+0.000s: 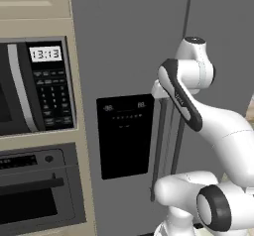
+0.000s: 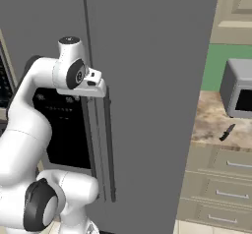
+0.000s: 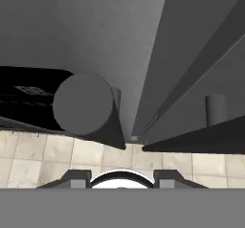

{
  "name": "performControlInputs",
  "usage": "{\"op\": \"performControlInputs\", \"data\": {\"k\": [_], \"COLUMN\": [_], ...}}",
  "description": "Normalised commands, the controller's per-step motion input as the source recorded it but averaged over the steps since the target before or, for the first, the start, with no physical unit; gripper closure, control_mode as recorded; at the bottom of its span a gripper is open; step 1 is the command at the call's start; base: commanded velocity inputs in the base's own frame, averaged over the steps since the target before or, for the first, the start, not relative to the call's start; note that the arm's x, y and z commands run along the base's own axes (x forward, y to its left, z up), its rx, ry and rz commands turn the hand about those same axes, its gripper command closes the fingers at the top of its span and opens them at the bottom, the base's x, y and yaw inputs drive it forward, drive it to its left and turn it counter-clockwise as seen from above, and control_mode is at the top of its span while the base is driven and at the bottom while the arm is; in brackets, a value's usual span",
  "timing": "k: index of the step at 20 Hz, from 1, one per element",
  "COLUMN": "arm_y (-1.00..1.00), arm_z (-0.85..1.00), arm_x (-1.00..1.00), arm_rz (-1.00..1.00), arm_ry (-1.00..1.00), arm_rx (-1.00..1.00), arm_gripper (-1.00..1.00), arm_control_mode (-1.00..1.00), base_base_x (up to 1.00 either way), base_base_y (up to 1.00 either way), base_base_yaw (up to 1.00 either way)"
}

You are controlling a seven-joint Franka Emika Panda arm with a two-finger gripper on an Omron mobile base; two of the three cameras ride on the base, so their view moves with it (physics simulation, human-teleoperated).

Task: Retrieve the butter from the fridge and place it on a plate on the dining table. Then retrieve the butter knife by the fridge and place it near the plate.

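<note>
Facing: the fridge [image 1: 129, 46], tall, matte grey, two flat doors, one slightly ajar, narrow seam between them.
Handles: long vertical round bars [image 2: 109, 149] either side of the seam; in the hand view the left bar [image 3: 83, 105] shows end-on as a grey disc.
Panel: black rectangular display [image 1: 124, 136] on the left door, faint pale marks, unreadable.
Gripper [image 2: 96, 84]: at the top of the handles, against the door; finger spacing cannot be told.
Microwave [image 1: 34, 86]: dark glass, keypad, clock reads 13:13.
Oven [image 1: 39, 190]: below it, black bar handle.
Counter [image 2: 219, 125]: marbled beige over drawers; small dark utensil [image 2: 226, 132] lies there beside a grey toaster oven [image 2: 238, 88].
Floor: pale square tiles [image 3: 57, 157].
</note>
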Motion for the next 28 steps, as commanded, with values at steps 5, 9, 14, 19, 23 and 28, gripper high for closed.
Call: {"op": "performControlInputs", "data": {"k": [5,9,14,19,23,28], "arm_y": [0.0,0.0,0.0,0.0,0.0,0.0], "arm_z": [0.0,0.0,0.0,0.0,0.0,0.0], "arm_x": [0.0,0.0,0.0,0.0,0.0,0.0], "arm_rz": [0.0,0.0,0.0,0.0,0.0,0.0], "arm_ry": [0.0,0.0,0.0,0.0,0.0,0.0], "arm_rx": [0.0,0.0,0.0,0.0,0.0,0.0], "arm_gripper": [-1.0,-1.0,-1.0,-1.0,-1.0,-1.0], "arm_control_mode": [1.0,1.0,1.0,1.0,1.0,1.0], "base_base_x": [-0.35,-0.5,-0.08,0.13,0.05,0.02], "base_base_y": [0.0,0.15,0.5,0.66,0.46,0.43], "base_base_yaw": [-0.03,-0.29,-0.59,-0.48,-0.43,-0.35]}}
